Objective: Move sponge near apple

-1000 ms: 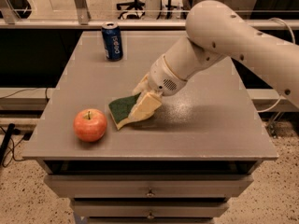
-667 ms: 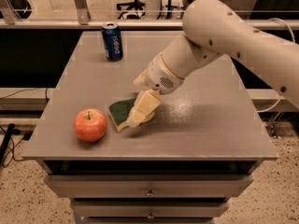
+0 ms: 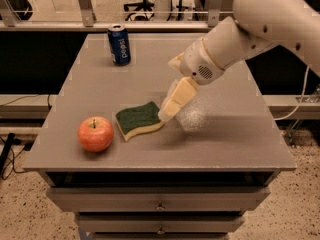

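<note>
The gripper [image 3: 165,114] hangs low over the middle of the counter [image 3: 230,144], its jaws angled downward with the tips at the sponge's right edge. The jaws are apart, not pinching that edge. The sponge [image 3: 139,120] lies flat, green side up, just beside the jaw tips. The apple [image 3: 95,134] sits just left of the sponge, apart from it. A blue soda can [image 3: 119,45] stands well behind the jaws, near the far edge.

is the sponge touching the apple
No, a strip of the table shows between the sponge and the apple, while the gripper is at the sponge's other edge.
</note>
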Tool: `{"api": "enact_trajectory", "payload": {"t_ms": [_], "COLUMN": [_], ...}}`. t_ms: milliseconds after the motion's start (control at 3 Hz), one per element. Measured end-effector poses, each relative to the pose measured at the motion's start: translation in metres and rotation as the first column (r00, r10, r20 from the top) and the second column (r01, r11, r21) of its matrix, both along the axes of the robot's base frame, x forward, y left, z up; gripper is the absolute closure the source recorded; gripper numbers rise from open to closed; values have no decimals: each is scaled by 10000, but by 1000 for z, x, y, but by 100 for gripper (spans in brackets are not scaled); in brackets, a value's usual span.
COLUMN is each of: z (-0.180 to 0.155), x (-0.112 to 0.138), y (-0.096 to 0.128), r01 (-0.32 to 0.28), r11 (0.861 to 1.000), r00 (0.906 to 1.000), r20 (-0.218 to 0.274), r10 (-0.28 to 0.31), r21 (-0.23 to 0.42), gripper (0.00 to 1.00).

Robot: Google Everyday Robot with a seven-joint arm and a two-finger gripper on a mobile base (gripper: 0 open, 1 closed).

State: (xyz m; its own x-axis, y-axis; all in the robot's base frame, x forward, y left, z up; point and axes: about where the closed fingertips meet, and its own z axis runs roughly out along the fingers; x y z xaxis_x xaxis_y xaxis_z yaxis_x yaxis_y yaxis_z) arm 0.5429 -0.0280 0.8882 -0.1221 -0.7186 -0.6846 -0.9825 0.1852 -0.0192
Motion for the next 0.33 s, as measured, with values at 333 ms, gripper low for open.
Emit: {"api": "enact_trajectory", "payload": {"t_ms": [333], "z": [8], "x": [3], "y": [-9], "r01": [140], "r11": [9999], "r00": [9997], "r20": [182], "r10": [-142], "r21": [100], "gripper": [0]}}
